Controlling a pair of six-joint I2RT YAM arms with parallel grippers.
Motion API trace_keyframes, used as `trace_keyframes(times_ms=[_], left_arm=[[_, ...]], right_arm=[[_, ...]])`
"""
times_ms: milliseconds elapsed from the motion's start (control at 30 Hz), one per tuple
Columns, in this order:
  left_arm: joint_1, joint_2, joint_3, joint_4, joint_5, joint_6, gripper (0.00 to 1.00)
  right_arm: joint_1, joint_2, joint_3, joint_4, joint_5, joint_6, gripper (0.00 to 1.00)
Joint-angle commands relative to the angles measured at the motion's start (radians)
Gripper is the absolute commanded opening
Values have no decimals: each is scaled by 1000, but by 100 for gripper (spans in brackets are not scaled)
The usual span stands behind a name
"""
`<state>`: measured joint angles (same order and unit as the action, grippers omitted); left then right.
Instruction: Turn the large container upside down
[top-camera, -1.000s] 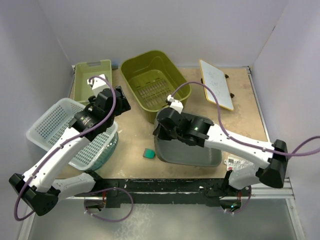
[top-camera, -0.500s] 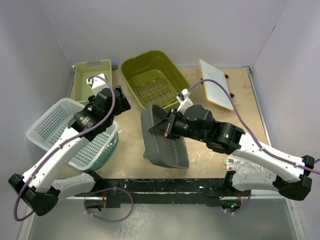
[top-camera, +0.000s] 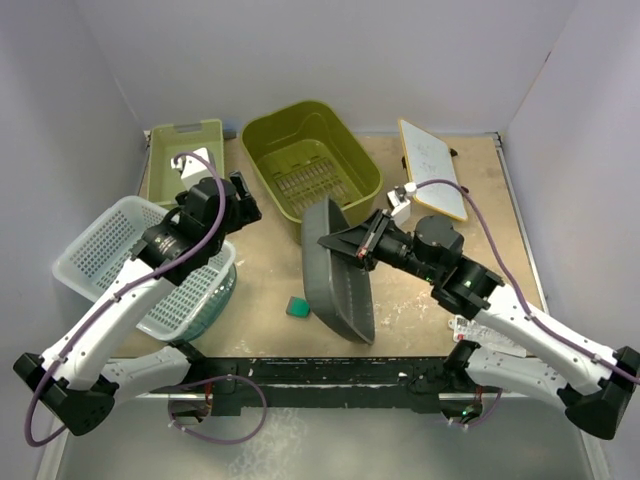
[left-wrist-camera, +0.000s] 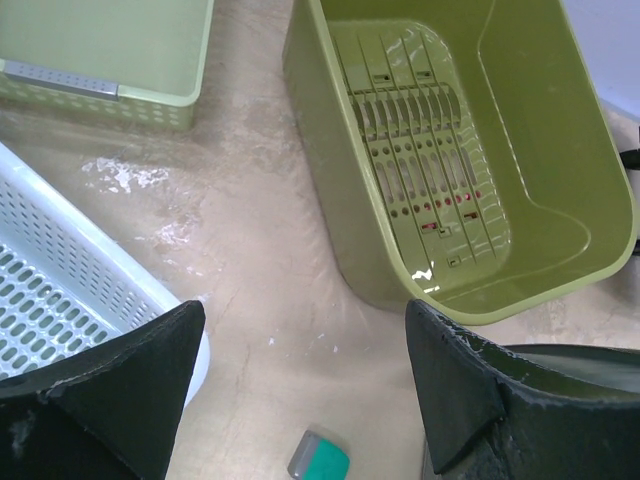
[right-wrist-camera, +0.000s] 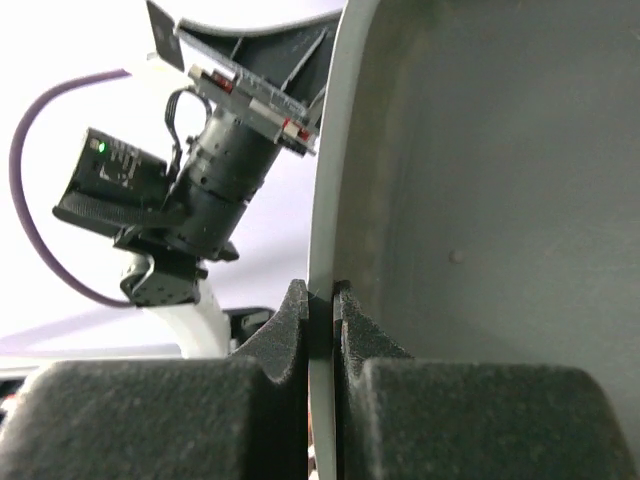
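Observation:
The large grey container (top-camera: 335, 272) stands tilted up on one long side at the middle of the table, its opening facing right. My right gripper (top-camera: 347, 246) is shut on its upper rim; in the right wrist view the gripper (right-wrist-camera: 320, 300) pinches the thin wall, with the grey inside (right-wrist-camera: 480, 200) to the right. My left gripper (top-camera: 236, 200) is open and empty, hovering left of the container. In the left wrist view the left gripper (left-wrist-camera: 305, 330) is above bare table and the container's rim (left-wrist-camera: 575, 358) shows at the lower right.
An olive tub (top-camera: 310, 160) sits right behind the grey container. A light green bin (top-camera: 185, 155) is at the back left. A white basket (top-camera: 110, 255) lies on a teal basin (top-camera: 215, 295). A small teal block (top-camera: 298, 307) is left of the container. A whiteboard (top-camera: 432, 168) is at the back right.
My right gripper has lifted the grey container from lying flat on the table and tipped it up onto its side, the arm swinging right. The left arm has barely moved.

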<state>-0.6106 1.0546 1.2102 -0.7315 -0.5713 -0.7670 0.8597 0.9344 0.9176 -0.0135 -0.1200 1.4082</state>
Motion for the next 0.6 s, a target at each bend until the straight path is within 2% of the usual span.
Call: trace_keyframes(times_ms=[0,333,567], left_arm=[[4,4,28,35,30,4,79],[4,31,-25,78,58,-11,78],[5,51,3,74,65,-2,78]], right_arm=[[-4,61,-105,189,-173,121,0],[-5,105,-86,327,-231,126,0],[-5,195,65,360,-246,129,0]])
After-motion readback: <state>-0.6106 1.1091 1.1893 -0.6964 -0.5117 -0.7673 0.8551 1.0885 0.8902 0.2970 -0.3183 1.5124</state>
